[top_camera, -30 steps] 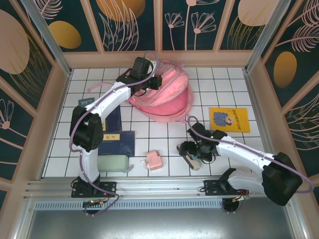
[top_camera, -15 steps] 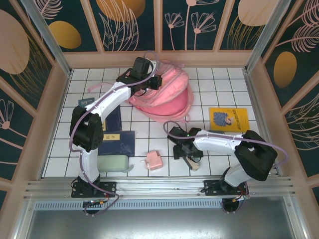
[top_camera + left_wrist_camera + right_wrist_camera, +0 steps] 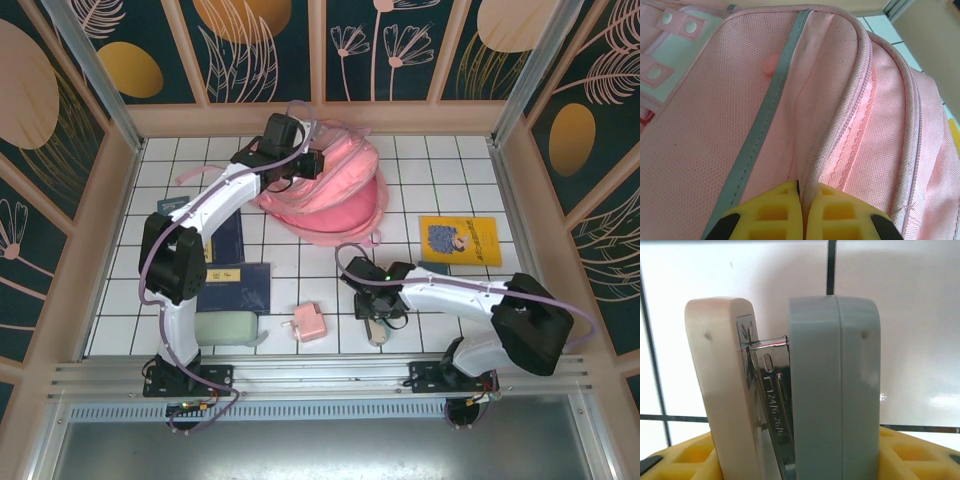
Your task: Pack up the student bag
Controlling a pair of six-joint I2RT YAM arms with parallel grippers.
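Pink woven student bag (image 3: 335,205), grey-striped, pinched by left fingers (image 3: 765,216); right fingers (image 3: 910,450) clasp stapler (image 3: 815,390)

The large pink fabric backpack (image 3: 335,195) is salmon pink all over, with a silvery grey stripe (image 3: 757,135) down its woven panel and paler pink piping. The tiled desk (image 3: 300,265) is white, ruled by a dark grid. The flat square book (image 3: 459,240) is yellow with a blue-grey cover picture. The small box (image 3: 309,323) is pale pink, the soft oblong case (image 3: 226,328) mint green, the thin booklet (image 3: 238,285) navy blue. The slim stapler (image 3: 830,390) has 1 cream half, 1 grey half and silver metal between. The left claw (image 3: 802,212) and right claw (image 3: 800,465) are yellow. The wall panels (image 3: 420,60) are dark teal with orange discs and peach line-drawn flowers.
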